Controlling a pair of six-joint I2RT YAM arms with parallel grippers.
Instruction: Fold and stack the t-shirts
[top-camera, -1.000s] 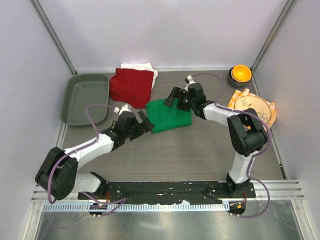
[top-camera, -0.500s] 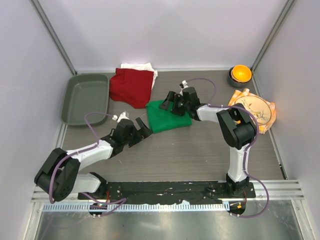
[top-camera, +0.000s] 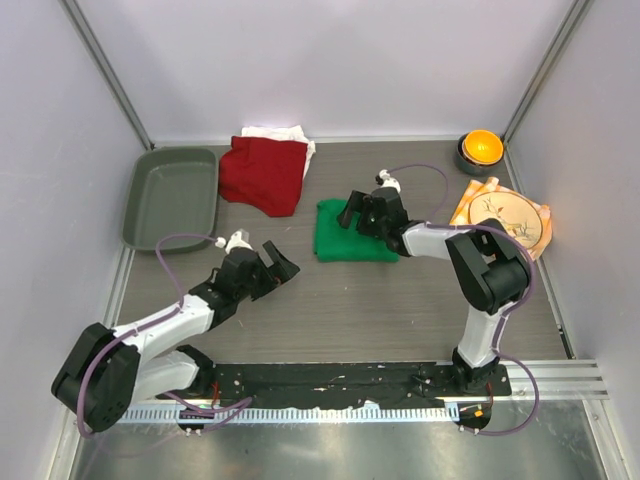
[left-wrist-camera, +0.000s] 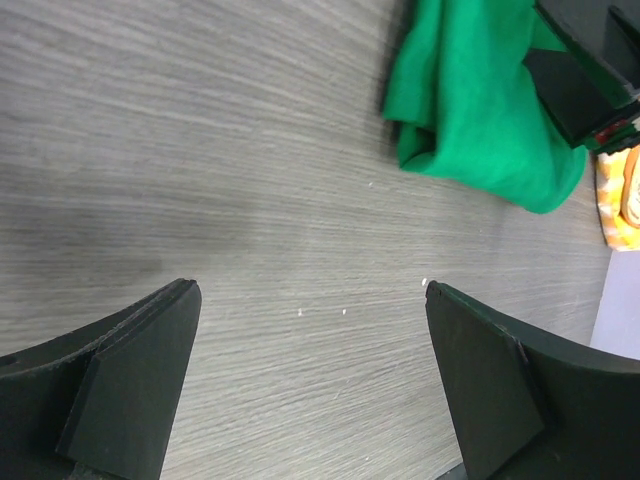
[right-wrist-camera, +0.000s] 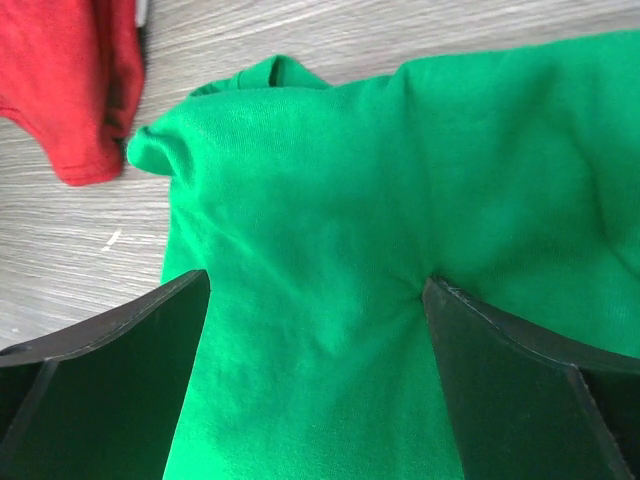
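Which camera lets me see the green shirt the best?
The top external view: nearly the whole folded green shirt shows there, with its outline. The right wrist view is so close that the cloth runs off the picture. The left wrist view catches only one bunched end, in its upper right corner.

Robot lab cell here: white wall panels (top-camera: 330, 60), aluminium corner posts (top-camera: 105, 70), left arm (top-camera: 165, 318) and right arm (top-camera: 490, 290) bolted down.
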